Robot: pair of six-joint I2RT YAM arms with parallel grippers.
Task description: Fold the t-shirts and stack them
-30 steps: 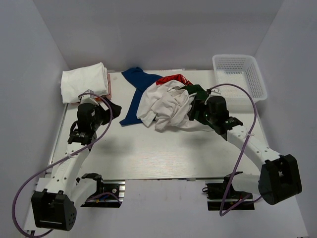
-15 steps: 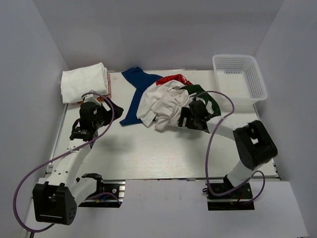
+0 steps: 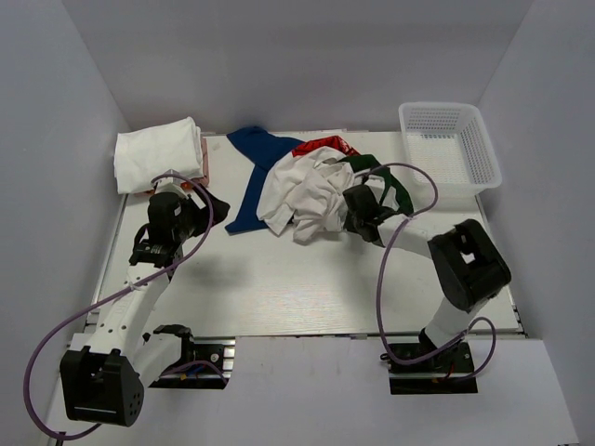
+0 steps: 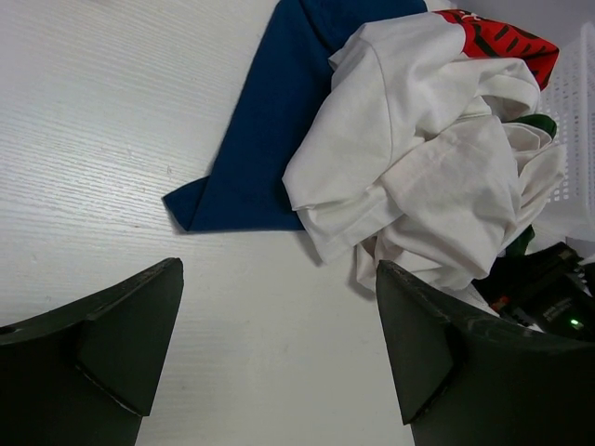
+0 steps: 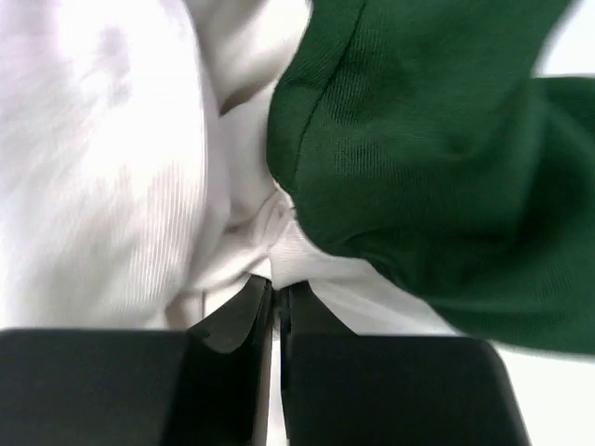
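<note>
White shirts [image 3: 307, 195] lie heaped mid-table over the navy shirt [image 3: 253, 177], waiting to be folded; a folded shirt [image 3: 158, 153] starts the stack far left. The right gripper [image 3: 349, 214] reaches low into the heap's right side.

From the left wrist, the left gripper [image 4: 279, 279] hangs wide open over the table [image 4: 93, 111].

From the right wrist, the fingers [image 5: 232, 325] are closed at a white fold beneath the green shirt [image 5: 418, 139]; I cannot tell whether cloth is caught.

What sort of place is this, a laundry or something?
Probably a robotics test booth, not a laundry: a left arm and right arm bolted to a white table, plain white walls boxing it in, and crumpled t-shirts as practice.
</note>
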